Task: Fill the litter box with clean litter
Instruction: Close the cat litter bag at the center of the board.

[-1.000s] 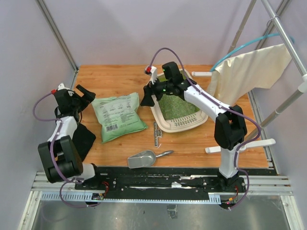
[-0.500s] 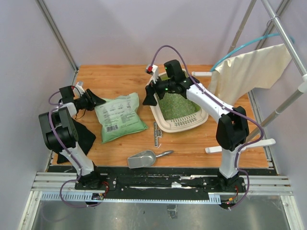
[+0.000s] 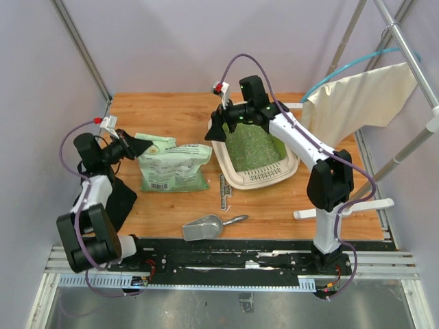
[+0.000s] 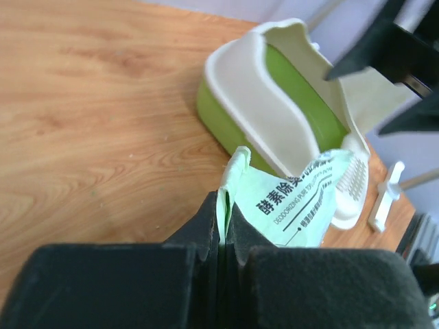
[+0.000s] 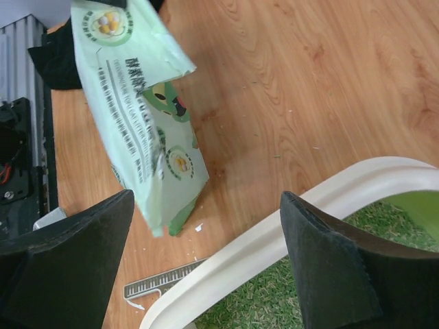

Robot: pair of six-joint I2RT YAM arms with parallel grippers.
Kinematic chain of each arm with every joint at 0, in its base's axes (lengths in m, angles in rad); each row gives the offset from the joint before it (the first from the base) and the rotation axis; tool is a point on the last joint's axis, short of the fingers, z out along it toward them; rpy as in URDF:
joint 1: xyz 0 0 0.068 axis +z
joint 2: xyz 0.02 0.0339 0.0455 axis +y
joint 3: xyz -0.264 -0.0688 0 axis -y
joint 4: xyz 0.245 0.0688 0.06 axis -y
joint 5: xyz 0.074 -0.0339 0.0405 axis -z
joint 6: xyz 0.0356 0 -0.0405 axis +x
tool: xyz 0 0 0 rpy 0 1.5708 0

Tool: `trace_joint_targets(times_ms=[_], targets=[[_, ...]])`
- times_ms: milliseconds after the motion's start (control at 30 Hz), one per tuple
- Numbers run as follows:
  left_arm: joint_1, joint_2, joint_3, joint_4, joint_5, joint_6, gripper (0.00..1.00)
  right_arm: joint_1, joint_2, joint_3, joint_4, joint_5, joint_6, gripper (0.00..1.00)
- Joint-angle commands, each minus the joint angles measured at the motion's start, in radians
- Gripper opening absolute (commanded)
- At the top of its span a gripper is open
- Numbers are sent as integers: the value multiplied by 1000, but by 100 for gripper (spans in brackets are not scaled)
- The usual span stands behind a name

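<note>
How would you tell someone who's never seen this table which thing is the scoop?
On the wooden table, look along the near edge, about midway. The scoop lies there, in front of the light green bag and the white litter box. Unlike them it is silver metal, shaped like a small shovel with a short handle.

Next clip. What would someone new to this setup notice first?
The light green printed bag, left of centre on the wooden table, held up by one edge with the left fingers pinched shut on it. Then the cream litter box at centre-right, green litter inside, with the right fingers spread open over its far left corner.
</note>
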Motion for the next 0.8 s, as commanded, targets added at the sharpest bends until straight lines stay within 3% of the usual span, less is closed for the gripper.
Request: trace_joint_targets(times_ms=[0, 100, 167, 267, 367, 500, 767], targets=[[5, -208, -137, 512, 136, -76, 0, -6, 26, 34, 15, -130, -24, 88], [4, -296, -210, 638, 130, -117, 1, 1, 17, 0, 75, -213, -5, 92], [3, -318, -247, 733, 142, -172, 1, 17, 14, -13, 87, -255, -16, 99], [3, -339, -307, 972, 137, -286, 0, 47, 27, 8, 60, -309, -23, 99], [1, -351, -349, 1101, 106, -357, 0, 76, 71, 29, 15, -259, -23, 99], [1, -319, -381, 1309, 90, -484, 1, 117, 108, 34, 12, -315, 4, 99], [2, -338, -412, 1338, 40, -485, 1, 152, 119, 28, 16, -350, 75, 99]])
